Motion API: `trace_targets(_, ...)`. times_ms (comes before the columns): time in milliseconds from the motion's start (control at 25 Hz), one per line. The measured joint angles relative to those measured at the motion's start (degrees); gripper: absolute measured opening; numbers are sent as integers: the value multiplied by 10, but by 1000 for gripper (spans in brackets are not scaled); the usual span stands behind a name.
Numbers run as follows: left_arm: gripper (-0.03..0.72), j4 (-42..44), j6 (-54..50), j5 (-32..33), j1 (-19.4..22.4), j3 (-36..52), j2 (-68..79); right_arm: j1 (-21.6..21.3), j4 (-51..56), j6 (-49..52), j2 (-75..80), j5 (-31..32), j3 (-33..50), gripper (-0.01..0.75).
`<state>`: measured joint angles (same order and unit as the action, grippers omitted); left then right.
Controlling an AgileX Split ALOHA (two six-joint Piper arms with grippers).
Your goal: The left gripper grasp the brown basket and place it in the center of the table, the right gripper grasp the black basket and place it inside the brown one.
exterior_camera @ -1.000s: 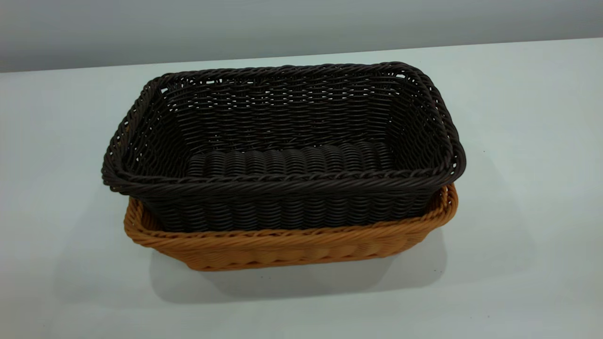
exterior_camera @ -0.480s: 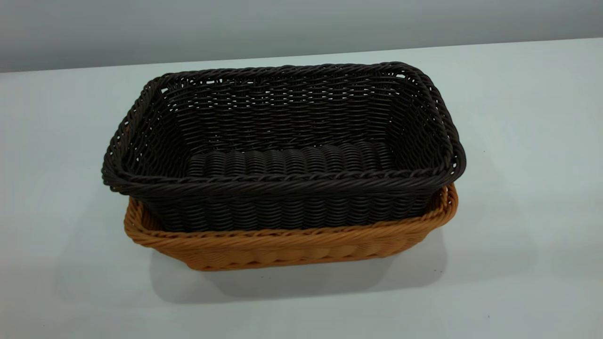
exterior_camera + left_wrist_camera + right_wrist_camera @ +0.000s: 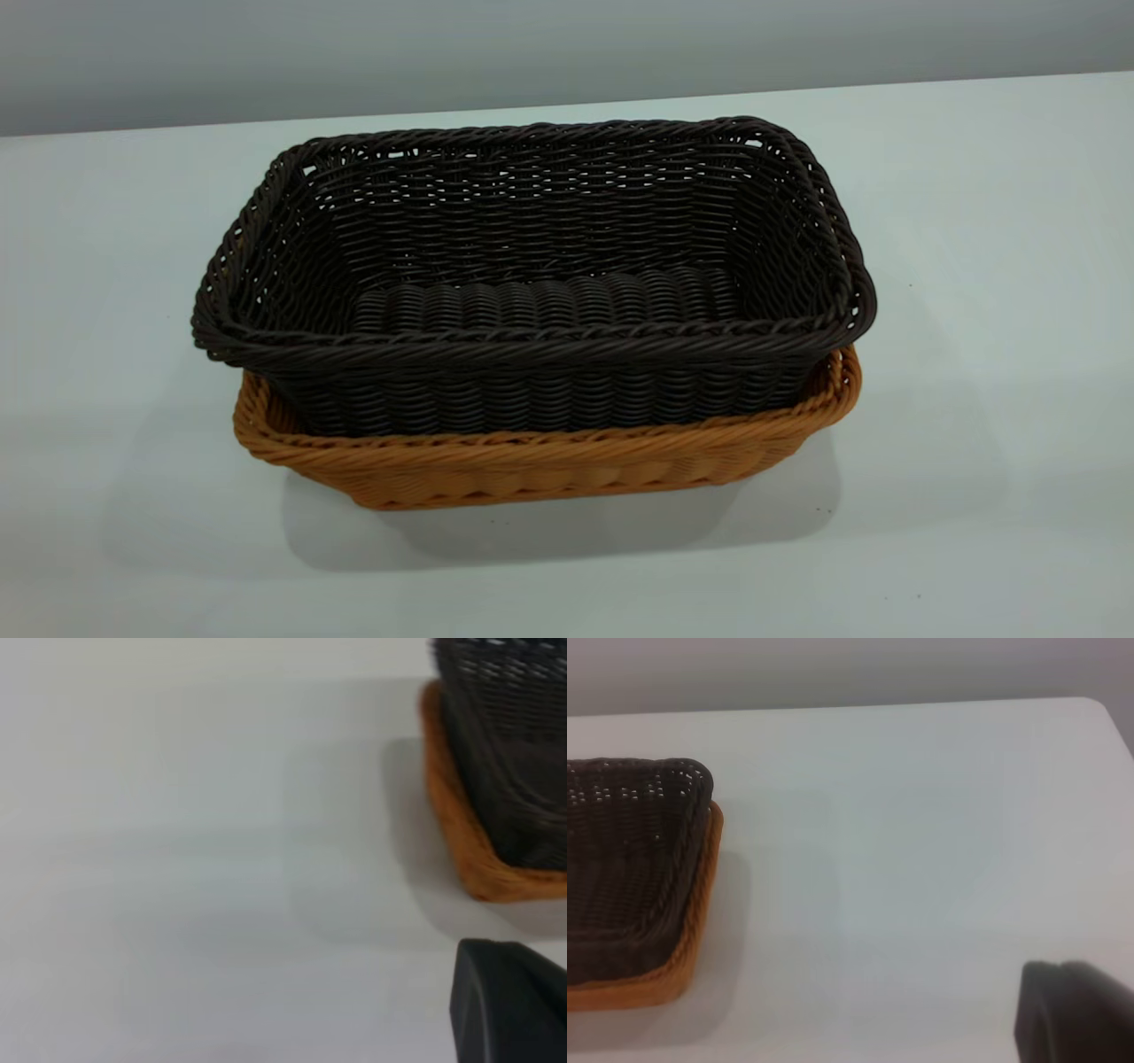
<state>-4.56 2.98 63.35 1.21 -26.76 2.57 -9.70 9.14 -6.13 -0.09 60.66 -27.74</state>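
Note:
The black basket (image 3: 532,266) sits nested inside the brown basket (image 3: 532,465) at the middle of the white table (image 3: 974,266). Its dark rim stands above the orange-tan rim, slightly askew. Neither gripper shows in the exterior view. In the left wrist view, a black part of the left gripper (image 3: 509,1001) shows at the frame's corner, away from the brown basket (image 3: 452,824) and the black basket (image 3: 514,744). In the right wrist view, a black part of the right gripper (image 3: 1076,1014) is likewise apart from the black basket (image 3: 620,859) and the brown basket (image 3: 691,930). Neither gripper holds anything visible.
Bare white tabletop surrounds the stacked baskets on all sides. The table's far edge meets a grey wall (image 3: 567,53). The right wrist view shows a rounded table corner (image 3: 1099,709).

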Motion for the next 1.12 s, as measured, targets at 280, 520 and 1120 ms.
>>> trace_targets(280, -1, 5, 0, 1, 10, 0, -27, 0, 0, 0, 1, 0, 0, 4)
trace_targets(520, -1, 5, 1, -1, 9, 1, -26, 0, -1, 0, 1, 0, 0, 4)
trace_targets(1120, -1, 5, 1, -2, 9, 1, -26, 0, -1, 0, 1, 1, 0, 4)
